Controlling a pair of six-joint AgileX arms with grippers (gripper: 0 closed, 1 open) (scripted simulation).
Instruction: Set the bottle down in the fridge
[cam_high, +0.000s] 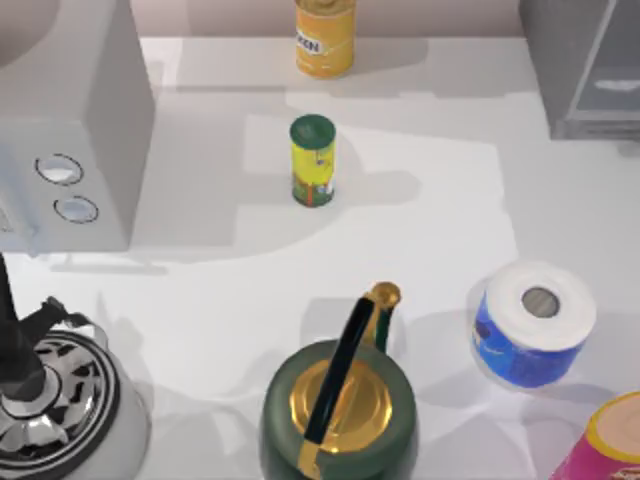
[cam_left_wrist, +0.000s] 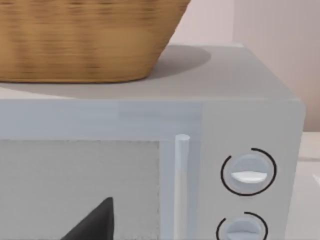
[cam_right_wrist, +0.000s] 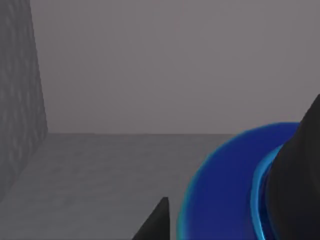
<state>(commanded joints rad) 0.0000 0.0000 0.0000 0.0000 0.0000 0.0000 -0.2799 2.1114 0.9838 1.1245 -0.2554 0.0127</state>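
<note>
The bottle (cam_right_wrist: 225, 190) is a blue rounded container, seen in part low in the right wrist view. My right gripper (cam_right_wrist: 225, 215) is shut on the bottle, with one dark fingertip (cam_right_wrist: 157, 222) beside it and the other covering its far side. Both are inside the fridge (cam_right_wrist: 100, 165), whose grey floor, side wall and back wall surround them. Whether the bottle's base touches the floor is hidden. In the top view the fridge (cam_high: 585, 70) stands at the table's back right corner, its glassy door panel swung out. My left arm (cam_high: 15, 340) is parked at the front left.
A grey microwave (cam_high: 70, 130) with two knobs stands back left, with a wicker basket (cam_left_wrist: 85, 40) on top. A yellow can with a green lid (cam_high: 312, 160) stands mid-table and an orange-yellow can (cam_high: 325, 35) behind it. A green kettle (cam_high: 338, 405), a paper roll (cam_high: 532, 322), a pink tub (cam_high: 610, 445) and a round silver object (cam_high: 60, 400) line the front.
</note>
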